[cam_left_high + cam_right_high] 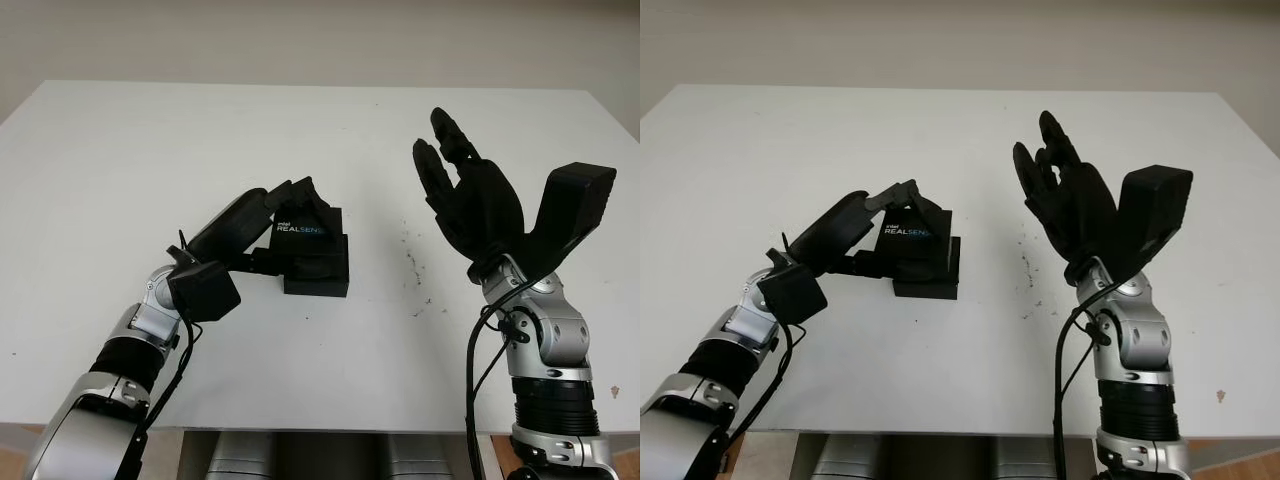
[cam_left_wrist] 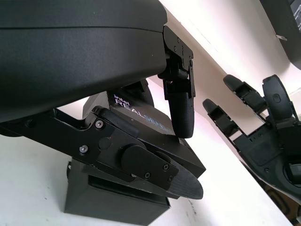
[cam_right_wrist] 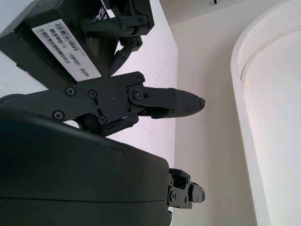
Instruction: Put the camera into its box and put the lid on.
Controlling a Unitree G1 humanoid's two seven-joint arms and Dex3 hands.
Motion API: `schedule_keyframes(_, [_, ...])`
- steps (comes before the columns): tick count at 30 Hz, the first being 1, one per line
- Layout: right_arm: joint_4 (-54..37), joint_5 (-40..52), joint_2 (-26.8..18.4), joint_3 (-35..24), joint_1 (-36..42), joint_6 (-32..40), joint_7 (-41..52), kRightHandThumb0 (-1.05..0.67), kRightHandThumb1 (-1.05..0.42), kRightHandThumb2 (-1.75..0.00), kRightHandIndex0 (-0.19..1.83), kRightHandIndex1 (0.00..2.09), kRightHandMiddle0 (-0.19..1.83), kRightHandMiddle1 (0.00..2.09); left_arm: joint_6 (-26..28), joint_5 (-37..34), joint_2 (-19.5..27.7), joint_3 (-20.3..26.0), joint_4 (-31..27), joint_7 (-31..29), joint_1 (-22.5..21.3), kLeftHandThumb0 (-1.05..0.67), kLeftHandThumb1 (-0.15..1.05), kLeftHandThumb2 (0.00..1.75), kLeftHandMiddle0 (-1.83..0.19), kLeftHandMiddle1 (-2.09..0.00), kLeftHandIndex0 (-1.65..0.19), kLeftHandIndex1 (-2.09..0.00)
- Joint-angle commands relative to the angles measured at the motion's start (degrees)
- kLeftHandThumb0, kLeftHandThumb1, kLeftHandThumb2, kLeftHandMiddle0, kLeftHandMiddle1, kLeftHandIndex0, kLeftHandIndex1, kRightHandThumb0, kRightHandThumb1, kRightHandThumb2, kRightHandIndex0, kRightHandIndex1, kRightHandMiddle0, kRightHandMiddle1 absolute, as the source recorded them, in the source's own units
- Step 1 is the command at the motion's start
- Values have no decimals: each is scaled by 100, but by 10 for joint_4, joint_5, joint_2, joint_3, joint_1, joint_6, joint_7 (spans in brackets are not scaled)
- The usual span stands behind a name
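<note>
Lid: While the left hand (image 1: 290, 205) is gripping it from the robot's left, the black lid (image 1: 306, 232) printed "REALSENSE" is sitting tilted on top of the box, not seated flush.
Left hand: Its fingers (image 2: 181, 113) are curling over the lid's printed face and its thumb is pressing the lid's near side, so it is pinching the lid between them.
Box: The black box (image 1: 318, 272) is standing on the white table (image 1: 150, 150) near the middle, its base showing below and to the right of the lid in the head views.
Right hand: The right hand (image 1: 462, 190) is hovering above the table to the right of the box, well apart from it, palm facing the box, fingers pointing up and holding nothing.
Label: In the right wrist view a white barcode sticker (image 3: 63, 47) is showing on one side of the black packaging.
Camera: I cannot tell where the camera is lying; the box's inside is hidden under the lid.
Table marks: A few small dark specks (image 1: 412, 265) are lying on the table between the box and the right hand.
</note>
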Motion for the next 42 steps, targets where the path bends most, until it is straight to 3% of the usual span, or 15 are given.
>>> schedule_keyframes(1, [-14,3,-5,-5,1,-5,2,-44,-105,-42,-17,6,-5,5,-10,0,-6,-5,10,-1,2,-14,102,5,-34,-162,-27,-156])
schedule_keyframes(18, [-23,4,-3,-7,2,3,1,-43,-105,-42,-17,5,-6,5,-15,15,-12,-10,30,14,-4,-15,101,5,-33,-164,-24,-157])
schedule_keyframes(42, [-25,11,-1,-4,8,1,-1,-44,-105,-41,-18,5,-5,5,-25,93,12,-17,50,109,-9,-12,102,6,-26,-158,-21,-148])
